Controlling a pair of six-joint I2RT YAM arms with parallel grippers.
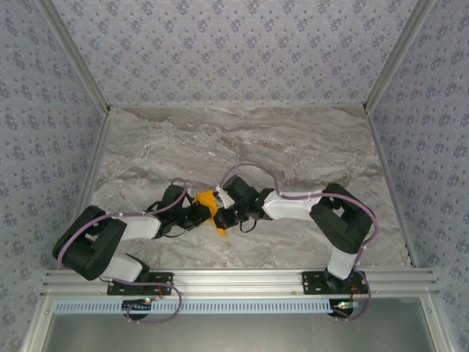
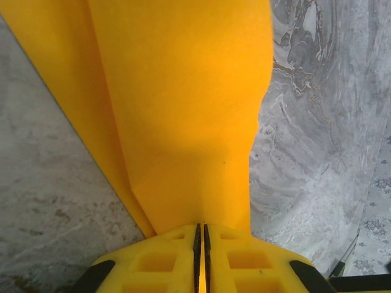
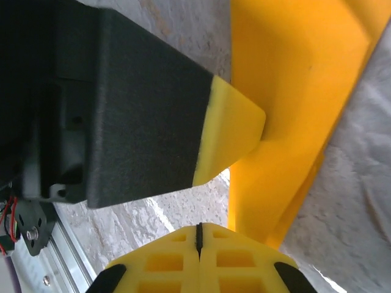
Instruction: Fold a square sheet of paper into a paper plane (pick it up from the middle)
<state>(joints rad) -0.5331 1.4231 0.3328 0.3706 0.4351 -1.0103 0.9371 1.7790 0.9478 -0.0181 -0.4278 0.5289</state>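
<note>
Pinching the creased square sheet of paper is the left pincer; right pincer pressed together alongside.

The top camera is looking down from behind onto the whole marble table. Both wrist cameras are facing, very close, the orange paper all views are sharing.

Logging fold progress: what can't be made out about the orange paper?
Fold shape of the square sheet of paper: tiny in the top view, partly covered by the left gripper and right gripper; cropped by frame edges in both wrist views.
Whether the shut right gripper pinches it: right wrist view, the paper's end passes behind its fingers.
</note>
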